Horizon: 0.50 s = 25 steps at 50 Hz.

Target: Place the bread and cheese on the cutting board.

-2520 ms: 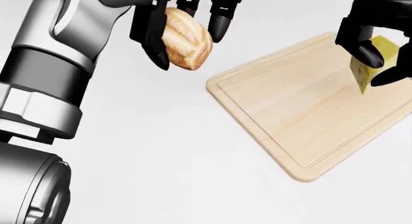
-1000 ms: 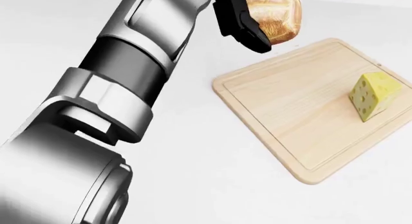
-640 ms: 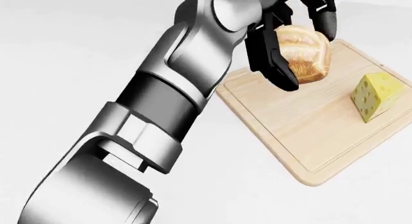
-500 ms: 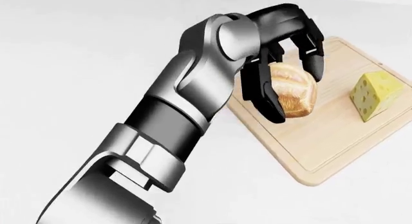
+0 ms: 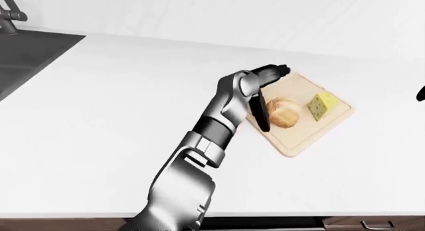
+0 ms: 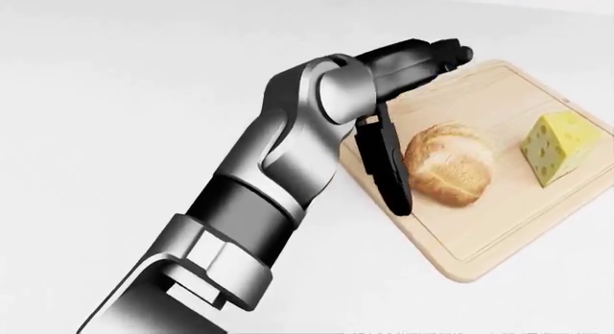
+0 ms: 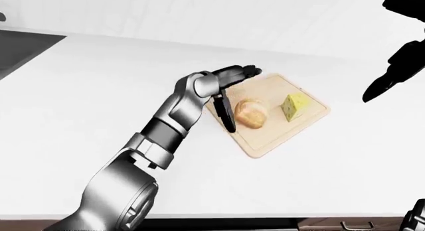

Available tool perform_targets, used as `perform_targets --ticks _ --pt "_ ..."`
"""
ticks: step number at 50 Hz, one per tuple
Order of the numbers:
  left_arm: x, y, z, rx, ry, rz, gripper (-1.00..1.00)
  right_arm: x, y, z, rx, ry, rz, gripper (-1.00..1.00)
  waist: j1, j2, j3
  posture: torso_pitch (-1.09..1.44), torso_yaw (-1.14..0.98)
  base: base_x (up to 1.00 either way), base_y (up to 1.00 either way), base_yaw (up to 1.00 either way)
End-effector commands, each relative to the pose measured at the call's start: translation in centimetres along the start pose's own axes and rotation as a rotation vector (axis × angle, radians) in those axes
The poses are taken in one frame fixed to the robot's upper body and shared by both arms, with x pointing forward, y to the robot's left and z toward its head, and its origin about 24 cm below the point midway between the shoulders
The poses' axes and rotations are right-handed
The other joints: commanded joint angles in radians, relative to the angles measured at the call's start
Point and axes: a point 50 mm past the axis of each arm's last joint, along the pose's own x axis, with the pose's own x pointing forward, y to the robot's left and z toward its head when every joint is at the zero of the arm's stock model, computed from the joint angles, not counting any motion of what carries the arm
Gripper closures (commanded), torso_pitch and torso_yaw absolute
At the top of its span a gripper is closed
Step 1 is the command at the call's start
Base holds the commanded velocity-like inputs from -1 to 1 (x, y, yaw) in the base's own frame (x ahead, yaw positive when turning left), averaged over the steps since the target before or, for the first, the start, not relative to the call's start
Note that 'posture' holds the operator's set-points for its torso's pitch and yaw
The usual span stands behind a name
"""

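The wooden cutting board (image 6: 468, 260) lies on the white counter at the right of the head view. The round bread loaf (image 6: 449, 165) lies on its middle. The yellow cheese wedge (image 6: 558, 145) stands on the board to the bread's right. My left hand (image 6: 430, 125) is open over the board's left part. Its thumb (image 6: 386, 170) hangs just left of the bread and its other fingers (image 6: 427, 55) stretch out above it; none closes on the loaf. My right hand (image 7: 393, 71) is raised off to the right, dark fingers spread and empty.
A dark sink (image 5: 26, 54) with a faucet (image 5: 9, 14) sits at the upper left of the left-eye view. The counter's near edge and a drawer handle (image 5: 372, 224) run along the bottom.
My left hand brought the bread down onto the board, let go and opened. Before that, my right hand left the cheese on the board and pulled away to the right.
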Motion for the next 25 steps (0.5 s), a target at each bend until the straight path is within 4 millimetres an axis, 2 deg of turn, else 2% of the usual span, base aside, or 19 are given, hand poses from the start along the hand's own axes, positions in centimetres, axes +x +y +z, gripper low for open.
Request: perform_targets --ticks 1,4,10,15,19,22,25 --pt "-1.0 2.3 2.0 0.034 -0.07 0.073 -1.0 -0.7 -1.3 0.5 -0.027 -0.005 -0.063 -1.0 0.002 -0.008 -0.028 0.0 0.0 0.0 0.0 0.0" --pt "-1.7 3.4 1.9 0.022 -0.074 0.095 -1.0 -0.6 -1.1 0.6 -0.024 -0.008 -0.063 -1.0 0.001 -0.006 -0.027 0.0 0.0 0.0 0.0 0.0" --pt "-2.3 5.0 -0.1 -0.03 -0.051 0.142 -1.0 -0.3 -1.0 0.9 -0.019 -0.018 -0.062 -1.0 0.0 0.0 -0.027 0.0 0.0 0.0 0.0 0.0" --pt "-3.4 7.1 -1.6 -0.088 -0.042 0.205 -1.0 0.1 -0.7 1.2 -0.006 -0.033 -0.068 -1.0 -0.001 0.006 -0.029 0.0 0.0 0.0 0.0 0.0" --pt "-5.3 9.2 -2.4 -0.146 -0.07 0.297 -1.0 0.7 0.3 1.8 0.022 -0.068 -0.077 -1.0 -0.004 0.012 -0.028 0.0 0.0 0.0 0.0 0.0" --pt "-8.3 11.7 -2.3 -0.227 -0.12 0.404 -1.0 1.1 0.6 2.5 0.045 -0.099 -0.088 -1.0 -0.006 0.02 -0.028 0.0 0.0 0.0 0.0 0.0" --pt "-10.9 13.0 -2.0 -0.235 -0.148 0.476 -1.0 1.4 0.9 3.0 0.061 -0.122 -0.095 -1.0 -0.009 0.031 -0.025 0.0 0.0 0.0 0.0 0.0"
